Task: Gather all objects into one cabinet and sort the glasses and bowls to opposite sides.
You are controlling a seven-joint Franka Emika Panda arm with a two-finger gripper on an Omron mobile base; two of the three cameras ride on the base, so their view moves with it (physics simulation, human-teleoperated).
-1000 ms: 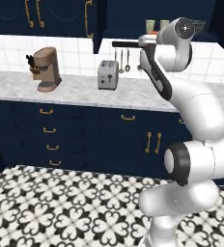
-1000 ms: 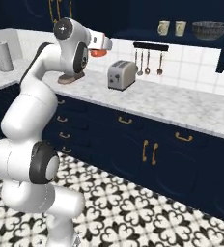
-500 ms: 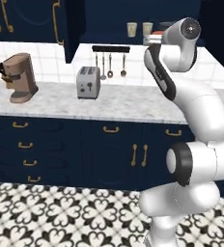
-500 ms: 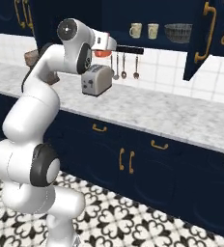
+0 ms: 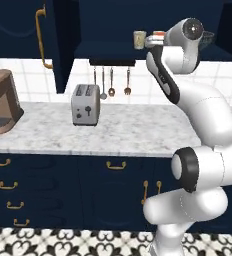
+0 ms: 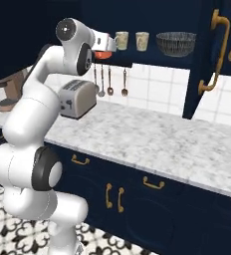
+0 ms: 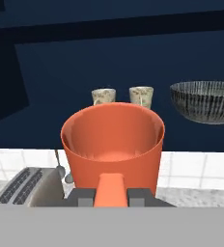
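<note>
- The open navy cabinet [image 6: 152, 30] is the landmark here: its door with the long curved brass handle [image 6: 213, 55] is swung out to the right in the right base view, and the shelf inside is exposed above the tiled wall.
- The white arm reaches up toward the left end of that shelf, and the gripper [image 6: 105, 44] is still well short of the cabinet's front edge.
- Wide dark grey mesh bowl [image 6: 176, 43] already sits on the shelf, off to the right side of the cabinet.
- Silver toaster [image 6: 77, 97] is on the marble counter below the cabinet, with the copper spoons [image 6: 110, 79] hanging from the rail under the shelf. Neither matters for the job.
- Orange tumbler [image 7: 113, 147] is in the claw, upright with its mouth up. The jaws are closed down on its handle, pretty much as tight as they go.
- Two cream tumblers [image 7: 103, 96] [image 7: 141, 100] stand side by side on the shelf, left of the bowl and well apart from it.
- So I'd say we're on the last carry: the orange one is the only piece not yet in the cabinet.
- Next move as I see it: push it forward over the shelf edge, set it down by the cream pair on the left, away from the bowl, then let go. Watch for clipping the nearest cream one on the way in.
</note>
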